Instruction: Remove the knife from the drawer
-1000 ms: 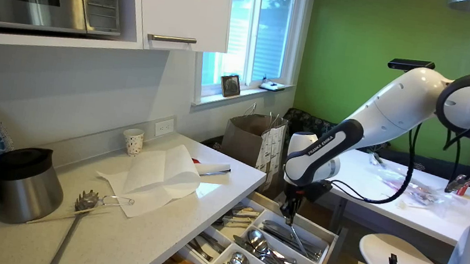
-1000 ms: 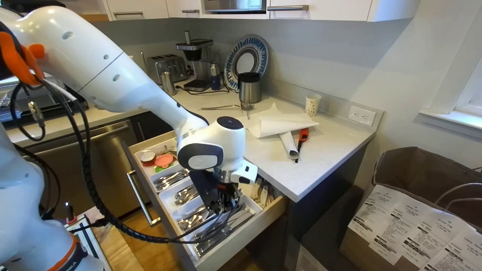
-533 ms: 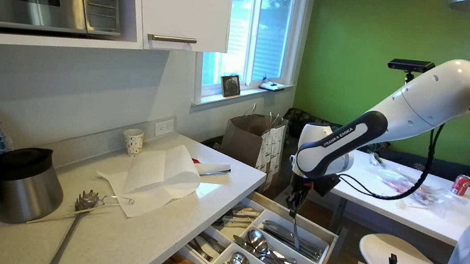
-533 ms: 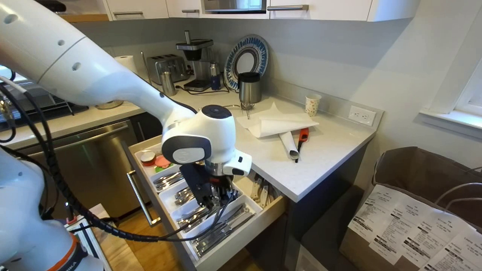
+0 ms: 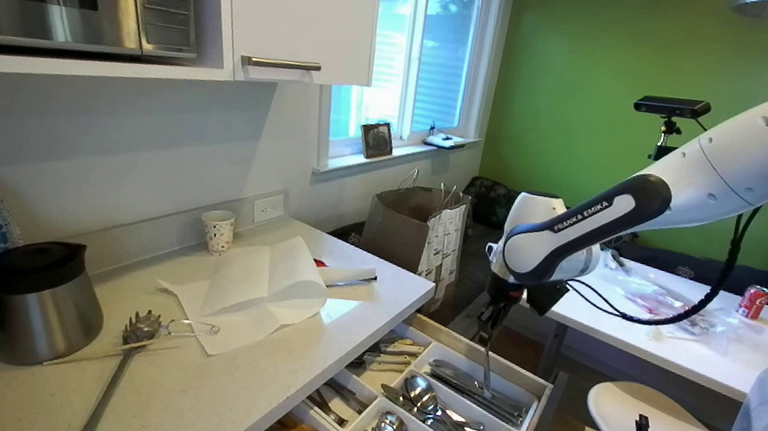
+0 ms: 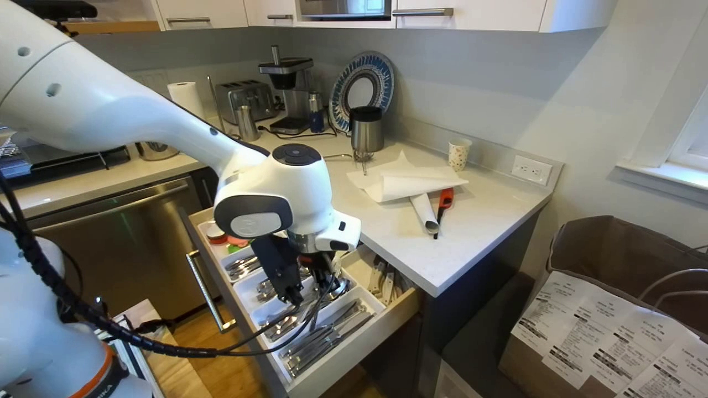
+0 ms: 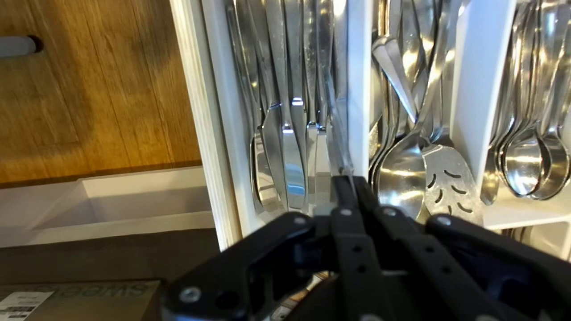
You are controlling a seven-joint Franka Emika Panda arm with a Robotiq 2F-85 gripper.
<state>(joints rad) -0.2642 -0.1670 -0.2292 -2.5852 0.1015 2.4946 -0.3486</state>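
Note:
My gripper [image 5: 489, 328] is shut on one end of a slim silver knife [image 5: 488, 366], which hangs nearly upright below the fingertips. Its lower end shows against the knife compartment; I cannot tell if it touches the cutlery there. In the wrist view the fingertips [image 7: 353, 180] pinch the end of the knife [image 7: 337, 120], which runs away from them over the other knives. The open white drawer [image 5: 537, 403] has a divided tray and stands under the gripper. It also shows in an exterior view [image 6: 359, 349], where the fingertips are partly hidden by cables.
Several knives [image 7: 292, 167] fill the compartment below. Spoons and a slotted server [image 7: 450, 178] lie in the compartment beside it. The countertop [image 5: 370, 331] edge overhangs the drawer's back. A paper bag [image 6: 597, 331] stands near the drawer, and a white table [image 5: 640, 335] is beyond it.
My gripper has risen a little and moved right in an exterior view, with the knife in it. The knife has gone from slanted to nearly upright. The drawer has not moved.

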